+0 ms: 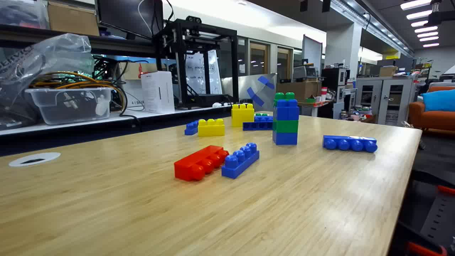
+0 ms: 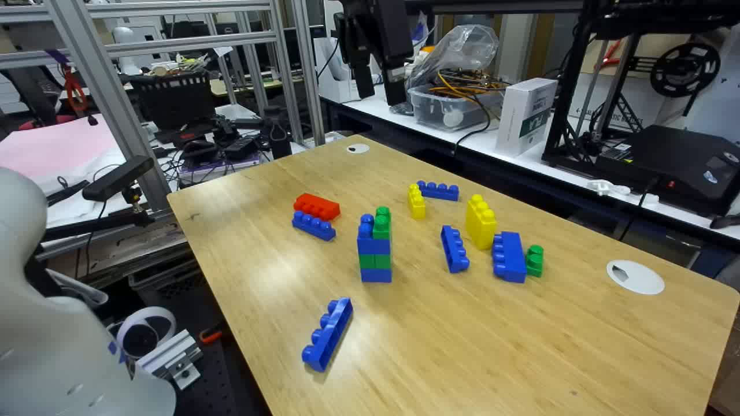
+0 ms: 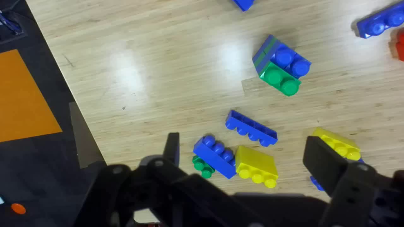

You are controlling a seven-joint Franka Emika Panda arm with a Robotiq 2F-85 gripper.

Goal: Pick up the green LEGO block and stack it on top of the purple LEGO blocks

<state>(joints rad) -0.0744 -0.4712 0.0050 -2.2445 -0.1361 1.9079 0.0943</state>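
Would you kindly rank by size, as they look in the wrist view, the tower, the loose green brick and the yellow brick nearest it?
1. Tower, clearly largest
2. Yellow brick
3. Loose green brick, clearly smallest

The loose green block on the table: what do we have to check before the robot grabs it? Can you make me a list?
1. Loose green block has its studs up: ok.
2. Not touching anything next to it: cannot tell; a blue brick lies close beside it.
3. Tool open: ok, and it holds nothing.
4. Tool down at the block: not ok; it hangs high above the table.
5. Tower upright: ok.
6. Room on the tower's top: ok; two blue studs are bare beside a green brick.
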